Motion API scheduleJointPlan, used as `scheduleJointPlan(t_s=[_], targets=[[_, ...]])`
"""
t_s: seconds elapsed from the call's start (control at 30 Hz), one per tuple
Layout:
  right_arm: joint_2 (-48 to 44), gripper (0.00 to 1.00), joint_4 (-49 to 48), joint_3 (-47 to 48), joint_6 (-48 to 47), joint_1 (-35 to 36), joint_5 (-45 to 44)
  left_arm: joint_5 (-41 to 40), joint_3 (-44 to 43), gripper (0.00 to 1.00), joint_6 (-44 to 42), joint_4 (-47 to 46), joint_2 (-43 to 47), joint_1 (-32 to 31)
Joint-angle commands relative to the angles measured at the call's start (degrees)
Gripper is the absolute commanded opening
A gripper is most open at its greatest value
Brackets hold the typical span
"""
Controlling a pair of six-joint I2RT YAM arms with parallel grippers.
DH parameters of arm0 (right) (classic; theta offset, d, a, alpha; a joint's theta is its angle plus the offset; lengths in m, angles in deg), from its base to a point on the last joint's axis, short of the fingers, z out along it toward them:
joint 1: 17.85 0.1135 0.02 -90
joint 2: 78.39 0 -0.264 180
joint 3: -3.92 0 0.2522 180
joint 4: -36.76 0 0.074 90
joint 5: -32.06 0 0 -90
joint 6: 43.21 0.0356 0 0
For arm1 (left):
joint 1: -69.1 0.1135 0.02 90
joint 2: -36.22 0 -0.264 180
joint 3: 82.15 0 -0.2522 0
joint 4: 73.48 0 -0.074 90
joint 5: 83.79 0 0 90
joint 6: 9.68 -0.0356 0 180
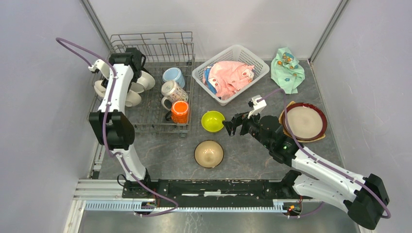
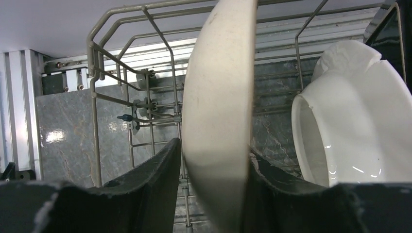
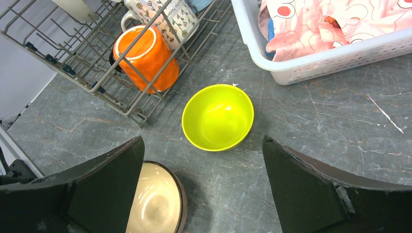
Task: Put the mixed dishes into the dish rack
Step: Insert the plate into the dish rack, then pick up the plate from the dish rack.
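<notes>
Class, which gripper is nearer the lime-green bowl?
Right. The right gripper hovers beside the lime-green bowl; the left gripper is in the dish rack, jaws around a cream plate.

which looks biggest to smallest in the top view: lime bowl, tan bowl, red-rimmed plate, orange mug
1. red-rimmed plate
2. tan bowl
3. lime bowl, only slightly smaller than the tan one
4. orange mug

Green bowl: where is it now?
The green bowl sits on the table, top view centre, right of the rack and its orange mug; tan bowl nearer the arms.
</notes>
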Motion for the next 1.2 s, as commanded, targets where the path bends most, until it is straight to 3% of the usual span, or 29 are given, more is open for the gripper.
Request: scheduleJointPlan(t_s=[0.0, 0.37, 0.67, 0.87, 1.03, 1.17], targets=[[-1.00, 0.98, -0.82, 0.12, 0.42, 0.16, -1.21, 0.20, -1.78, 0.51, 2.88, -0.07, 0.02, -0.10], [-1.25, 0.98, -0.91, 0.03, 1.35, 0.24, -1.19, -1.03, -3.94, 0.54, -0.54, -0.70, 2.15, -0.04], [-0.97, 0.98, -0.75, 0.35, 1.12, 0.22, -0.81, -7.91, -7.27, 0.77, -15.50, -0.12, 4.39, -0.04], [0.19, 0.98, 1.00, 1.98, 0.57, 0.23, -0.45, -7.94, 1.77, 0.83, -18.69, -3.39, 11.32, 2.01], [0.38, 0.98, 3.51, 3.45, -1.11, 0.21, -2.02, 2.26, 11.76, 0.82, -21.33, -11.81, 14.10, 10.10], [0.60, 0.98, 5.70, 5.66, -2.44, 0.17, -3.34, 3.62, 14.97, 0.82, -23.55, -16.58, 13.76, 11.34]])
